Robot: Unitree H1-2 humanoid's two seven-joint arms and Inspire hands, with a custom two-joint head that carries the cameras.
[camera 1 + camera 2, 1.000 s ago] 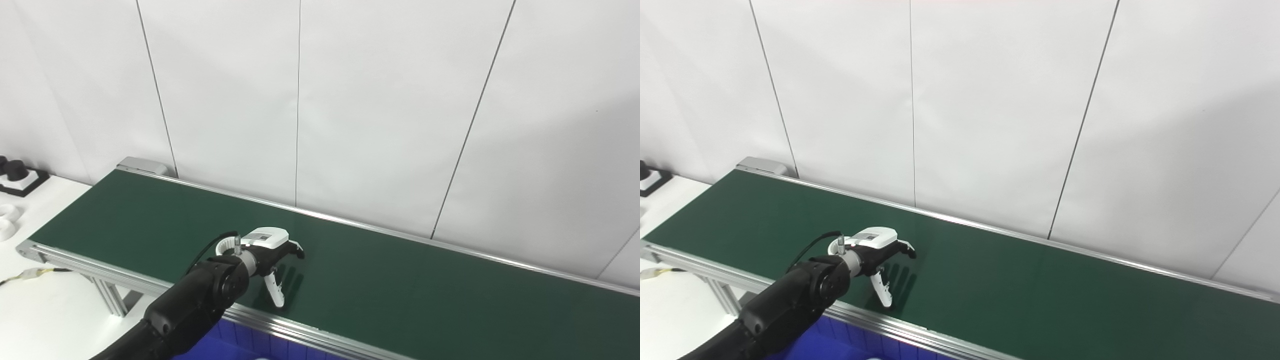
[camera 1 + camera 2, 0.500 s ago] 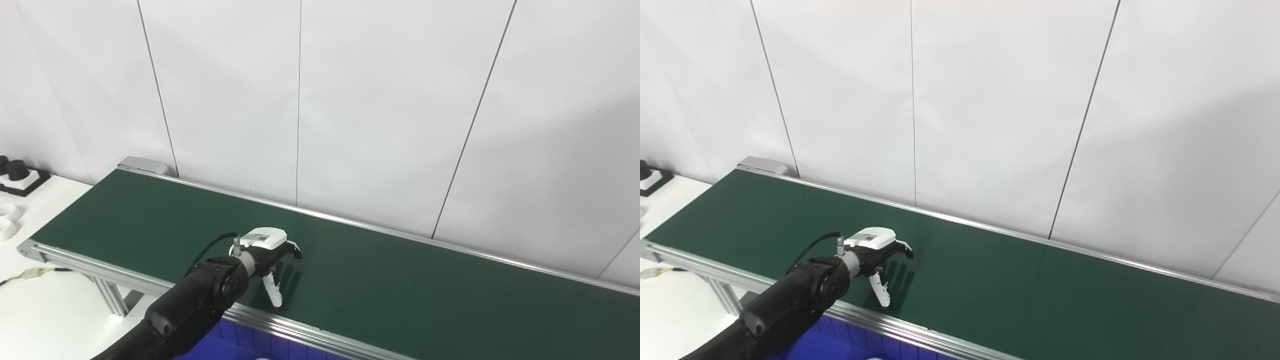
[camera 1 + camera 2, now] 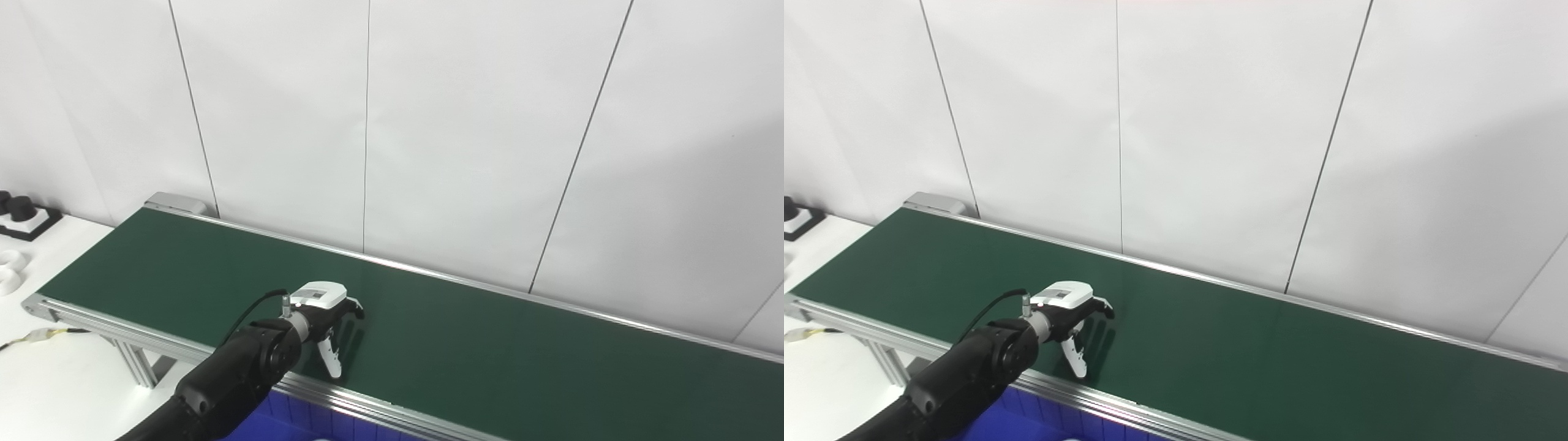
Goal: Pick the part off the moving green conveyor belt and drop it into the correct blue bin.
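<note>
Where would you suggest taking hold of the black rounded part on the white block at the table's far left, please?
Probably by the black part itself, from above, with fingers on either side: it stands proud of the flat white block, which offers little to hold. The open left hand, over the belt, is the only hand in view.
</note>
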